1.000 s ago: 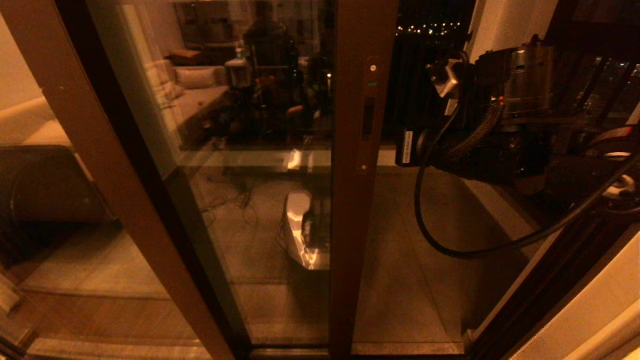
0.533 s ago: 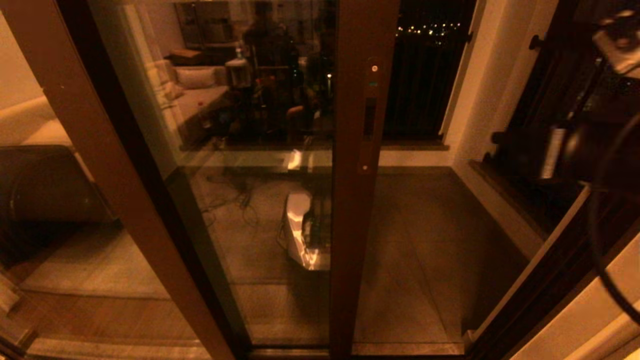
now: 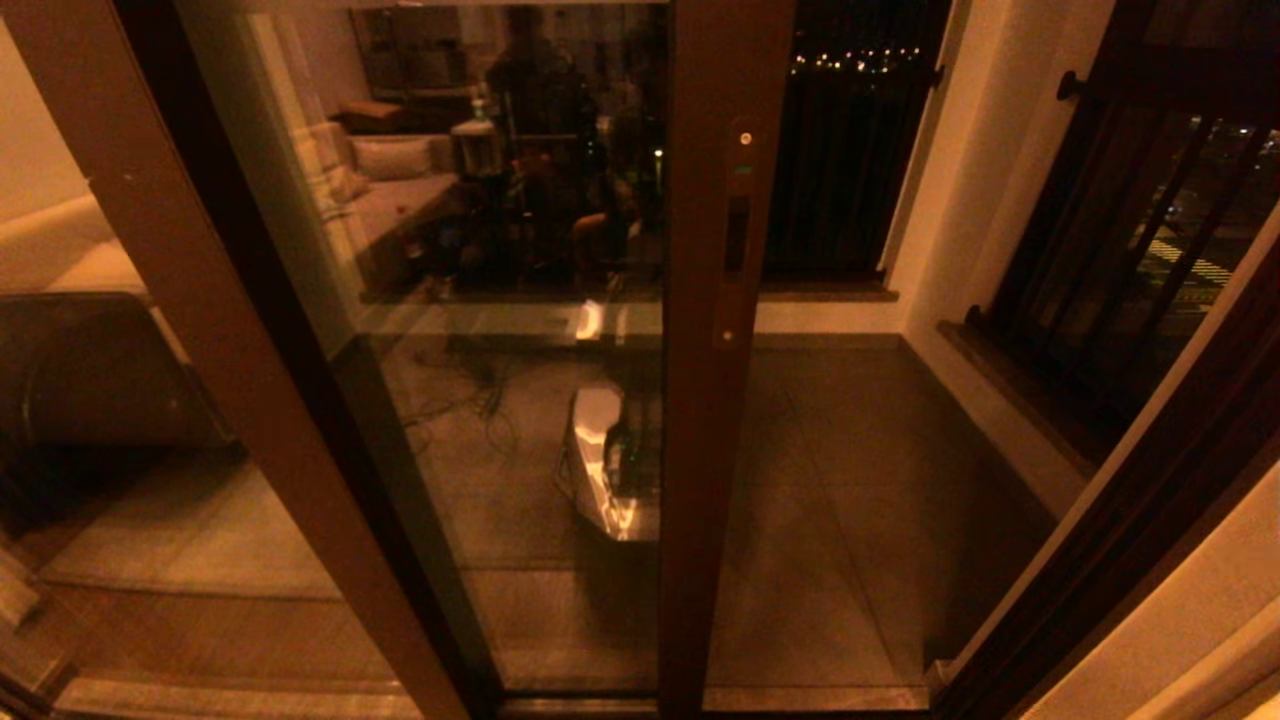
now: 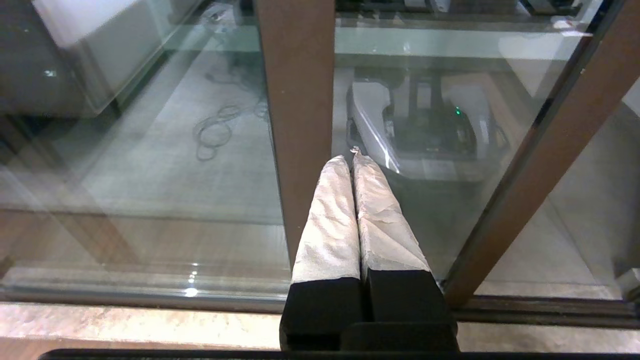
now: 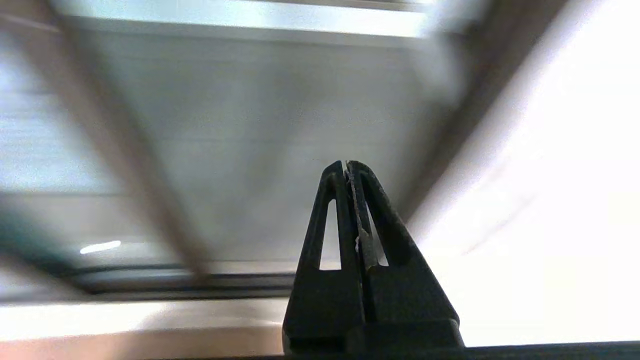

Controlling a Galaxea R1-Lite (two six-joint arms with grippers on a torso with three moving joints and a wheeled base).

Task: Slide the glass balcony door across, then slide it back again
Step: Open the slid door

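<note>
The glass balcony door (image 3: 520,300) stands partway across, its reddish-brown stile (image 3: 715,420) near the middle of the head view. A dark handle slot (image 3: 737,235) and a small lock sit on that stile. To the right of the stile an open gap shows the balcony floor (image 3: 850,480). Neither arm shows in the head view. My left gripper (image 4: 352,157) is shut with nothing in it, low near the floor track and pointing at the glass. My right gripper (image 5: 347,165) is also shut and empty, before a blurred floor and wall.
A plain brown post (image 3: 200,300) of the other glass panel slants at the left. The side frame (image 3: 1130,520) and a cream wall (image 3: 1180,620) bound the opening on the right. Dark railings (image 3: 1130,260) line the balcony. The bottom track (image 4: 540,310) runs along the floor.
My right arm, held up by the stile's handle a second ago, has pulled back to the right and out of the head view. The door's stile has stayed where it was.
</note>
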